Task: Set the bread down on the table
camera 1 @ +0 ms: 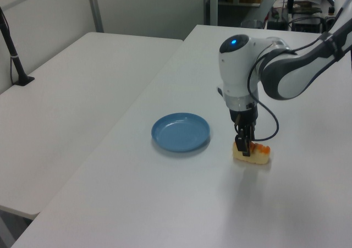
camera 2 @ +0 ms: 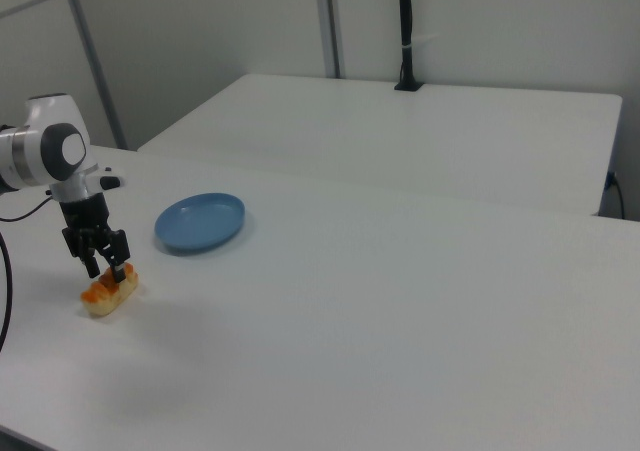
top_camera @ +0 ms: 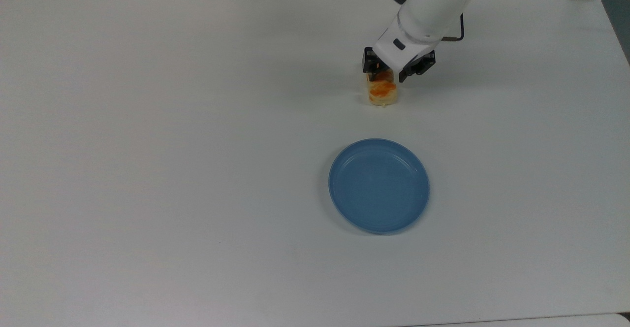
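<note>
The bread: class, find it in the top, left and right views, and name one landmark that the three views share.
Top view: the bread lies upper right of centre, under the gripper.
Left view: lower right of centre, on the table.
Right view: far left, low.
Shared landmark: the blue plate, apart from the bread in every view.

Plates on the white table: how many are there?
1. The blue plate lies on the table, apart from the bread, which sits under the hand. Nothing could hide another.
</note>
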You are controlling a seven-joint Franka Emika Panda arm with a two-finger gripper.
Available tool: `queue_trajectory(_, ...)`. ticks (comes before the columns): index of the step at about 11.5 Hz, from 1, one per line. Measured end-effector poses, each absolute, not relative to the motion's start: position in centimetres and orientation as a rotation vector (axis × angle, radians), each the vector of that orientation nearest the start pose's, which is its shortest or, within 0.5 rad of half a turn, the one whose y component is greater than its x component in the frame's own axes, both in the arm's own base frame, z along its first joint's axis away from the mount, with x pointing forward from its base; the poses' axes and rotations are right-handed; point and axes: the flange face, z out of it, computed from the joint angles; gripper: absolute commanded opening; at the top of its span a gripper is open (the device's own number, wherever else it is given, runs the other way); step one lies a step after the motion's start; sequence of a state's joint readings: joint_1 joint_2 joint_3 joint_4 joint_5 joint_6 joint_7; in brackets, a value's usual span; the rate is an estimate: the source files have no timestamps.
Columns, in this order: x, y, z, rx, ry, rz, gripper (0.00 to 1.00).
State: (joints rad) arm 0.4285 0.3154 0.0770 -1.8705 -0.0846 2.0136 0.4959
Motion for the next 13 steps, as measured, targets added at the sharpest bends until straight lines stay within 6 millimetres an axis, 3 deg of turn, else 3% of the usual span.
queue_trajectory(2, 53.5, 28.5, 33.2, -3.26, -0.072, 0.211, 1.0)
queue_trajectory(4, 53.7, 28.3, 34.4, -3.259, -0.063, 0.196, 1.0)
queue_trajectory(5, 54.0, 27.8, 36.6, -3.255, -0.044, 0.17, 1.0)
queue_trajectory(7, 54.6, 25.0, 44.4, -3.243, 0.022, 0.116, 1.0)
queue_trajectory(8, 54.9, 22.5, 48.6, -3.24, 0.01, 0.11, 1.0)
queue_trajectory(10, 56.1, 15.7, 54.5, -3.224, -0.036, 0.085, 1.0)
queue_trajectory(11, 56.7, 11.6, 56.4, -3.21, -0.046, 0.063, 1.0)
queue_trajectory(13, 57.3, 3.8, 57.5, -3.196, -0.05, 0.066, 1.0)
